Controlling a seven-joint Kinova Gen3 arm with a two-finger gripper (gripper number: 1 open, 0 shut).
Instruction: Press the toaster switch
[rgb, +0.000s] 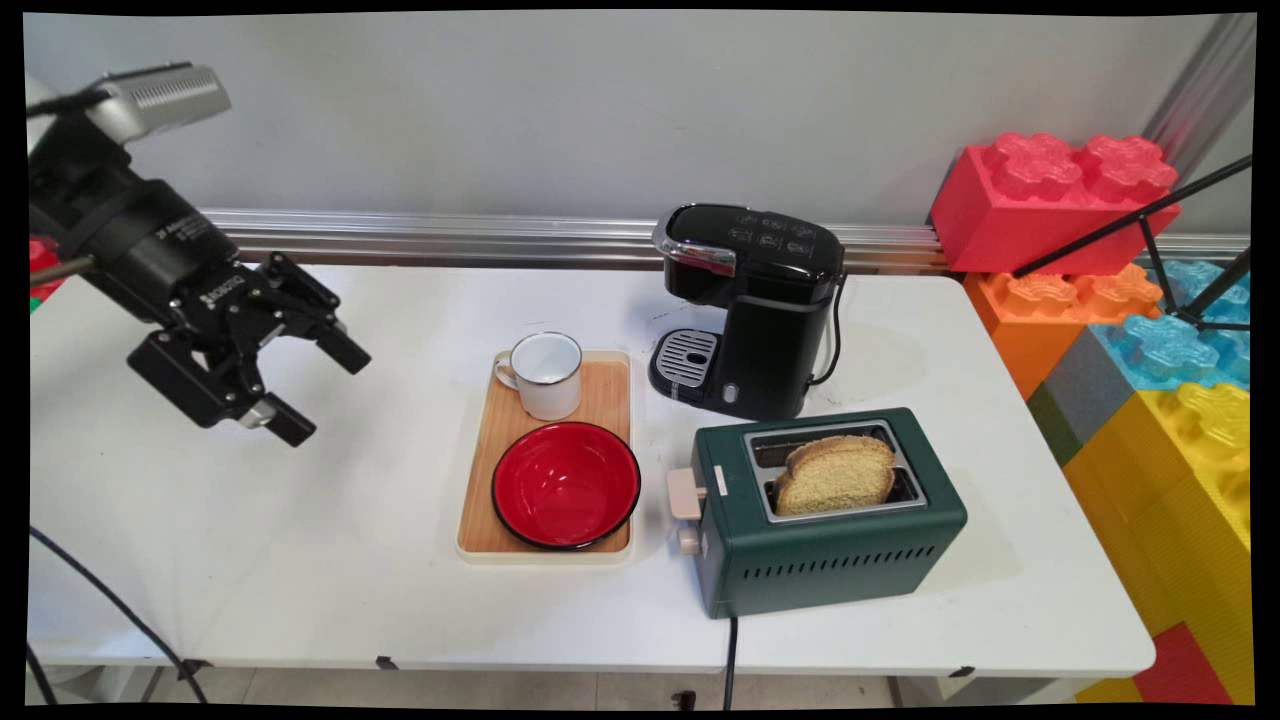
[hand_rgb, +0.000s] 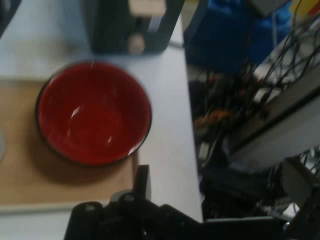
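Observation:
My gripper hangs open and holds nothing above the left part of the white table. It points right toward a wooden tray. On the tray stand a white enamel mug at the back and a red bowl at the front. In the hand view the red bowl lies on the tray just beyond one black finger. A green toaster with one bread slice in its slots stands right of the tray.
A black coffee machine stands behind the toaster. Large coloured toy blocks and a black tripod leg are off the table's right end. The toaster's cord drops over the near edge. Black cables hang at lower left.

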